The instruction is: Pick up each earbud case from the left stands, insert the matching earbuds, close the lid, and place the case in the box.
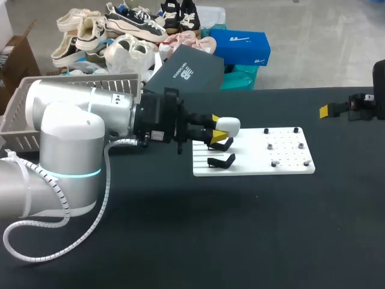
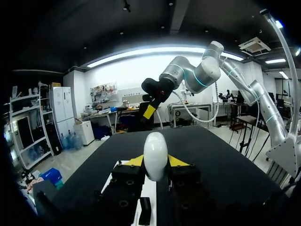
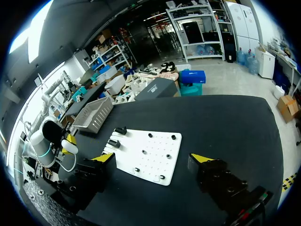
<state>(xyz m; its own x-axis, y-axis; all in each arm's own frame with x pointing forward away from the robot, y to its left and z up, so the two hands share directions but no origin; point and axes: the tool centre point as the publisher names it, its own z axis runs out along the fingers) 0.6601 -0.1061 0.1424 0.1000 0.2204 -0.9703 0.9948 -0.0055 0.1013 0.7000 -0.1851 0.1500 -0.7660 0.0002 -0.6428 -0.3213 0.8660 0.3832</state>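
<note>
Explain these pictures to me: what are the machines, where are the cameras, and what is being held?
Two robot arms work at a black table. One picture looks down from above and behind; the round ones come from cameras on the wrists. The left gripper is shut on a white earbud case, by the black stands on a white board. Small dark pieces on the board's other half are too small to identify. The right gripper is open and empty. A grey basket stands at the table's left.
</note>
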